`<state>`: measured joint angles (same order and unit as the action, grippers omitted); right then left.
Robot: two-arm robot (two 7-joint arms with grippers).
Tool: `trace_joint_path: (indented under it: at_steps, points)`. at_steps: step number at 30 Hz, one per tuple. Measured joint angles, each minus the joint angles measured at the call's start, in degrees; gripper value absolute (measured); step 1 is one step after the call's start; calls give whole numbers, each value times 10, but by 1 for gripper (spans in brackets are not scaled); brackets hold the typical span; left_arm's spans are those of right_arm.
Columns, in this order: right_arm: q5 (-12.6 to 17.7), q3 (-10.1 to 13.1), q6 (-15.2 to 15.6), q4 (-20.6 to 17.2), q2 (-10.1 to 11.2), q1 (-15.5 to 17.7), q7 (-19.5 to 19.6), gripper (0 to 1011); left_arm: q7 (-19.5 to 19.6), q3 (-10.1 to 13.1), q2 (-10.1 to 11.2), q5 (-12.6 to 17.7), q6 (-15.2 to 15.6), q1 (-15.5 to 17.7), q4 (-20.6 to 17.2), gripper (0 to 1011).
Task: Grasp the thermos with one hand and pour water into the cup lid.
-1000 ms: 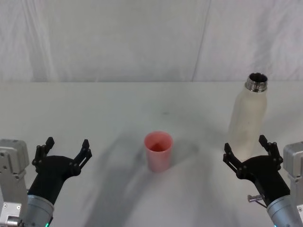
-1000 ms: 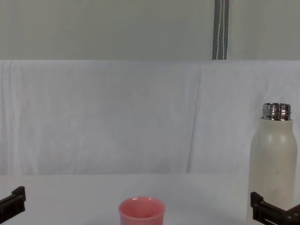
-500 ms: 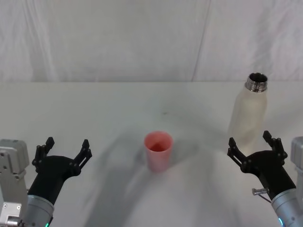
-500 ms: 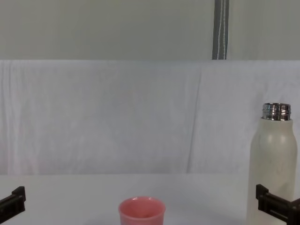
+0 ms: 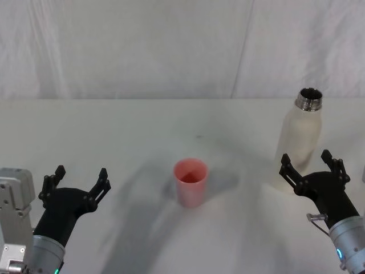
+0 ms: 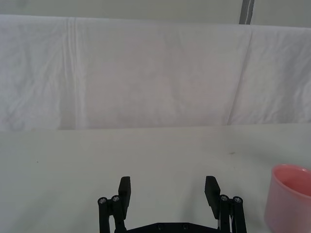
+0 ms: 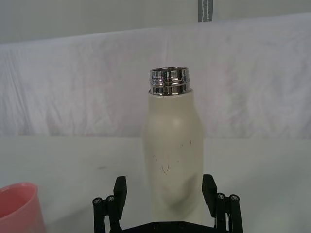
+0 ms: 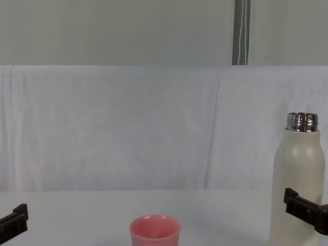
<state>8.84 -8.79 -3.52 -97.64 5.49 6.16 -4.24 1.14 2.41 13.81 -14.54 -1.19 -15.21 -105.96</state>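
The thermos stands upright on the right side of the table, uncapped, its steel neck bare, and nothing has gripped it yet. The right gripper sits just in front of its lower body with its black fingers spread wide; in the right wrist view the bottle fills the gap between them, and the fingers appear just short of its walls rather than pressed on them. The cup lid rests well apart to the left of the bottle, near the table's middle, upright and seemingly dry inside. So the task looks to be at its start: the approach is nearly made, while closing on the bottle, lifting, carrying it over the cup and tipping it all remain. The left gripper hangs idle, spread apart, low on the left, well clear of the cup. By count: one thermos, one pink cup, two grippers.
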Motion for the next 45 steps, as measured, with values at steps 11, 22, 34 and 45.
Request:
trace_joint_path:
  at_steps: [11, 22, 34, 45]
  points:
    - [-10, 4, -5, 27, -9, -28, -14, 1001, 0, 0, 0, 0, 0, 0, 0, 1001]
    - [-23, 8, -5, 52, -9, -52, -19, 1001, 0, 0, 0, 0, 0, 0, 0, 1001]
    - [-25, 14, -6, 84, -11, -82, -26, 1001, 0, 0, 0, 0, 0, 0, 0, 1001]
    - [-24, 17, -7, 106, -12, -101, -28, 1001, 0, 0, 0, 0, 0, 0, 0, 1001]
